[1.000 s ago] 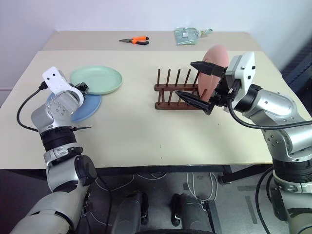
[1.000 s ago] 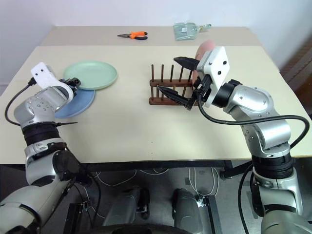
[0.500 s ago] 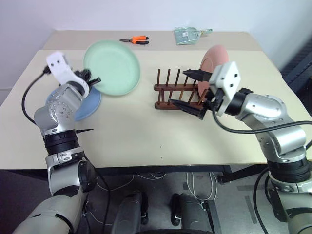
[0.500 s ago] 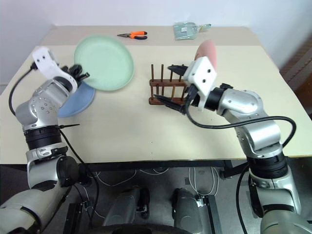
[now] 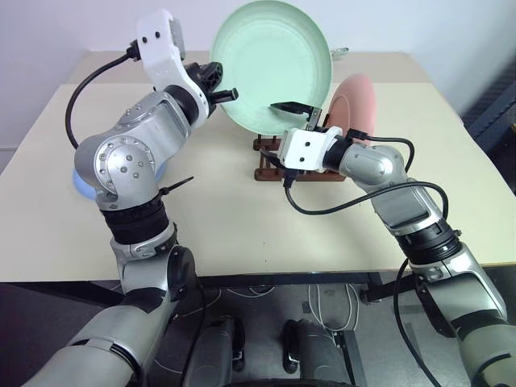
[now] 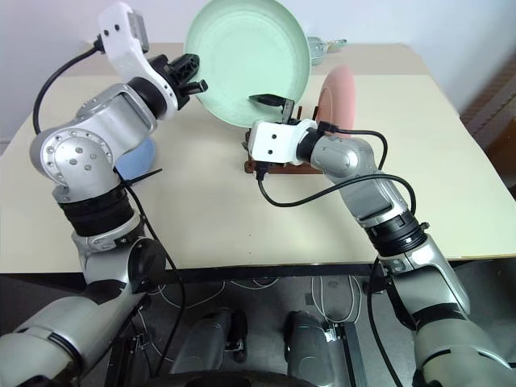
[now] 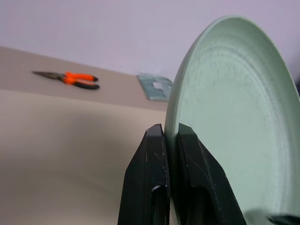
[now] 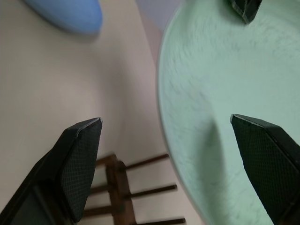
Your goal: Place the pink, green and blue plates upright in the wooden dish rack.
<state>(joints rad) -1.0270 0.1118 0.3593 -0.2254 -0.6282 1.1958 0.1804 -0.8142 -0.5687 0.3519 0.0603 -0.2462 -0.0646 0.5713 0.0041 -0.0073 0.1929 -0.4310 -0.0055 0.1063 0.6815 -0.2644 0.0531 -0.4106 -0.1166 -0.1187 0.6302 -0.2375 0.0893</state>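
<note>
- Handing over the green plate (image 5: 272,66) looks like the step in hand: the left gripper (image 7: 169,140) holds it upright above the worktop (image 5: 226,201), and the right gripper (image 8: 173,154) reaches in toward its lower edge.
- Left jaws are clamped tight on the plate's rim, one finger on each face; the left wrist view shows the rim pinched between them.
- Right jaws stand wide and hold nothing. In the right wrist view the plate's lower edge sits between the two fingers, nearer one of them, with no contact that I can make out.
- Pink plate (image 5: 353,101) already stands upright at the right end of the dish rack (image 5: 274,157), just behind the right arm.
- Blue plate (image 8: 70,14) lies flat on the worktop at the robot's left, well apart from the rack and partly hidden behind the left arm in the head views.
- The green plate hangs above and just behind the rack, close to the pink one but apart from it.
- Next, by my judgement, the right jaws need to shut on the lower rim before the left lets go, or the left arm must itself lower the plate edge-first into a free slot beside the pink plate.
- Orange pliers (image 7: 70,78) and a small packet (image 7: 157,87) lie at the far side of the worktop, clear of the work.
</note>
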